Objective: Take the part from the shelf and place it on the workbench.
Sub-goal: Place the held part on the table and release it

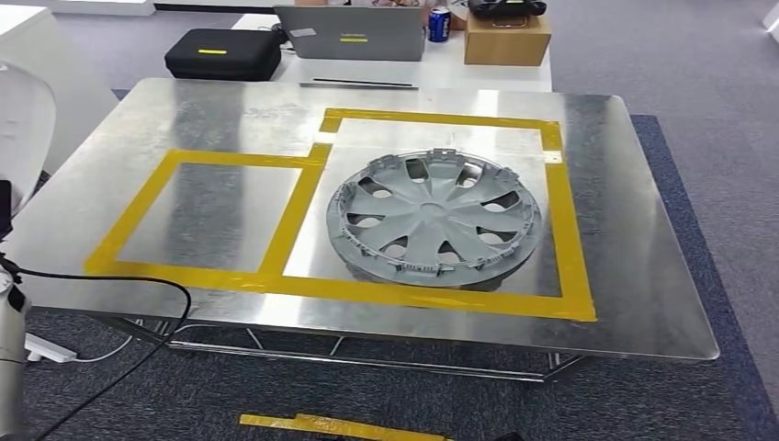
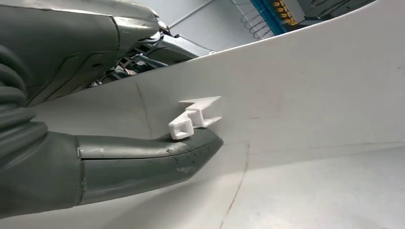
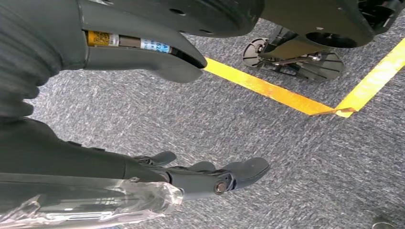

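A large white moulded part (image 2: 310, 95) with a small white clip (image 2: 193, 117) on its face lies against my left hand (image 2: 143, 162), whose thumb presses along it. In the head view the same white part (image 1: 23, 129) stands at the far left, beside the workbench's left edge. The metal workbench (image 1: 634, 276) carries yellow tape outlines. A grey wheel cover (image 1: 434, 217) lies in the larger right outline, and the smaller left outline (image 1: 207, 216) holds nothing. My right hand (image 3: 210, 179) hangs over grey carpet with its fingers stretched out and nothing in them.
Behind the workbench a white table holds a black case (image 1: 222, 52), a laptop (image 1: 351, 32), a can (image 1: 439, 23) and a cardboard box (image 1: 507, 37). A black cable (image 1: 138, 280) runs over the bench's front left edge. A yellow tape strip (image 1: 321, 427) lies on the carpet in front.
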`<state>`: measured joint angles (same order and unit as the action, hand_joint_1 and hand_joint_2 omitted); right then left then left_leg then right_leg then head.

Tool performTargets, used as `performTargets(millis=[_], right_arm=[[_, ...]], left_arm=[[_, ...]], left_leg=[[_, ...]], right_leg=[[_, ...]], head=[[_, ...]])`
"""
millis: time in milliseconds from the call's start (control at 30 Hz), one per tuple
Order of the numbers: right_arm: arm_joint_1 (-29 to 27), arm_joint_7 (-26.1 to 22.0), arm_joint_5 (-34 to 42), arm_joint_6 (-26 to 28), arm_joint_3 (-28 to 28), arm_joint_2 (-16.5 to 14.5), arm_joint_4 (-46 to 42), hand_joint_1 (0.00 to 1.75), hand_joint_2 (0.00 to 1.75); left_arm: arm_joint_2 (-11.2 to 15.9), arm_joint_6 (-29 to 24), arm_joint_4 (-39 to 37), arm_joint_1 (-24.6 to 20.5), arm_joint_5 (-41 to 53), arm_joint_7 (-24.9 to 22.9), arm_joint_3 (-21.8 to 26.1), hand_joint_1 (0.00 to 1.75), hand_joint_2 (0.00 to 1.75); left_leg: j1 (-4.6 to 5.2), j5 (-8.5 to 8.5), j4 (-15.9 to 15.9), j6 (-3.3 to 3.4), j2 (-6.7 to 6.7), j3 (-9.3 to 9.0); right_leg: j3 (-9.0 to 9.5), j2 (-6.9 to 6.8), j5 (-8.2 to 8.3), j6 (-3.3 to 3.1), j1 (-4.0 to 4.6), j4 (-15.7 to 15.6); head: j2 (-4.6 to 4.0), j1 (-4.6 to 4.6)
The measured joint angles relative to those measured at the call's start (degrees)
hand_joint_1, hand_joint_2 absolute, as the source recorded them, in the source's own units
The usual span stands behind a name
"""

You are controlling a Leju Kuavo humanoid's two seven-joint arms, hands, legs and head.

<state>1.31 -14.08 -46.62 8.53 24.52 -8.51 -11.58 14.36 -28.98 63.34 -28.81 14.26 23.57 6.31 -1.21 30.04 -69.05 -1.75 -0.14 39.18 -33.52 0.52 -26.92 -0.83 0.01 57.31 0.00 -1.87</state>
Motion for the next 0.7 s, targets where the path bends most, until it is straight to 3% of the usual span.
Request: performTargets(millis=[67, 100, 200, 267, 367, 433, 467, 567, 633, 700], right_arm=[[0.0, 0.0, 0.0, 0.0, -0.1, 0.0, 0.0, 0.0, 1.75], [0.0, 0.0, 0.0, -0.1, -0.1, 0.1, 0.0, 0.0, 1.75], [0.1, 0.0, 0.0, -0.1, -0.2, 0.3, 0.0, 0.0, 1.75], [0.1, -0.1, 0.1, -0.1, -0.3, 0.4, 0.0, 0.0, 1.75], [0.3, -0.1, 0.2, -0.1, -0.5, 0.4, 0.0, 0.0, 1.75], [0.3, -0.1, 0.2, -0.1, -0.5, 0.4, 0.1, 0.0, 1.75], [0.2, -0.1, 0.2, -0.1, -0.5, 0.4, 0.1, 0.0, 1.75], [0.3, -0.1, 0.4, -0.1, -0.6, 0.6, 0.1, 0.0, 1.75], [0.4, -0.2, 0.6, 0.0, -0.6, 0.7, 0.1, 0.0, 1.75], [0.2, -0.2, 0.8, 0.1, -0.6, 0.7, 0.1, 0.0, 1.75]], left_arm=[[0.1, 0.1, -0.9, -1.3, 0.0, 0.0, -0.4, 1.75, 1.75], [0.0, 0.3, -1.3, -1.9, -0.1, 0.0, -0.6, 1.75, 1.75], [-0.1, 1.4, -2.6, -3.1, -0.8, 0.2, -1.4, 1.75, 1.75], [-0.3, 2.0, -3.2, -3.9, -1.0, 0.5, -2.0, 1.75, 1.75], [-0.6, 2.4, -3.7, -5.1, -1.4, 1.0, -2.7, 1.75, 1.75], [-0.8, 2.4, -4.2, -5.3, -1.5, 1.0, -3.2, 1.75, 1.75], [-0.8, 2.4, -4.5, -5.4, -1.4, 1.0, -3.3, 1.75, 1.75], [-0.9, 2.1, -5.2, -6.2, -0.9, 1.0, -3.6, 1.75, 1.75], [-0.9, 1.9, -6.0, -6.8, -0.9, 1.1, -3.8, 1.75, 1.75], [-0.8, 1.9, -6.8, -7.1, -1.3, 1.1, -3.8, 1.75, 1.75]], left_leg=[[-0.14, -3.17, 6.5, -0.04, -0.02, -2.84], [-0.1, -3.63, 8.5, 0.17, -0.03, -3.69], [0.09, -3.27, 9.8, 1.25, -0.07, -3.97], [-0.02, -3.34, 9.9, 1.92, -0.06, -4.03], [0.07, -3.28, 9.9, 2.56, 0.01, -4.08], [0.24, -3.21, 9.9, 2.69, 0.03, -4.13], [0.3, -3.18, 9.9, 2.71, 0.02, -4.19], [0.46, -3.01, 9.9, 2.48, -0.07, -4.35], [0.58, -3.01, 9.9, 2.04, -0.13, -4.27], [0.52, -3.08, 10.1, 1.43, -0.14, -4.32]], right_leg=[[-0.19, 0.15, -0.43, 0.52, 0.12, 0.6], [-0.41, 0.19, -0.58, 0.82, 0.22, 0.9], [-0.98, 0.15, -0.77, 1.57, 0.28, 1.2], [-1.95, 0.06, -1.98, 2.12, 0.17, 3.0], [-7.11, -0.06, -6.51, 2.73, -0.02, 13.2], [-9.78, -0.07, -7.32, 2.73, -0.06, 17.8], [-9.59, -0.06, -6.17, 2.59, -0.05, 16.9], [-4.45, -0.04, -0.78, 1.74, 0.12, 6.0], [-2.18, 0.01, 0.09, 1.34, 0.33, 1.8], [-1.82, 0.09, 0.06, 1.04, 0.4, 1.3]], head=[[0.0, 0.01], [0.0, 0.0], [0.0, -0.03], [0.0, -0.25], [0.0, -0.6], [0.0, -0.59], [0.0, -0.59], [0.0, -0.59], [0.0, -0.54], [0.0, -0.5]])
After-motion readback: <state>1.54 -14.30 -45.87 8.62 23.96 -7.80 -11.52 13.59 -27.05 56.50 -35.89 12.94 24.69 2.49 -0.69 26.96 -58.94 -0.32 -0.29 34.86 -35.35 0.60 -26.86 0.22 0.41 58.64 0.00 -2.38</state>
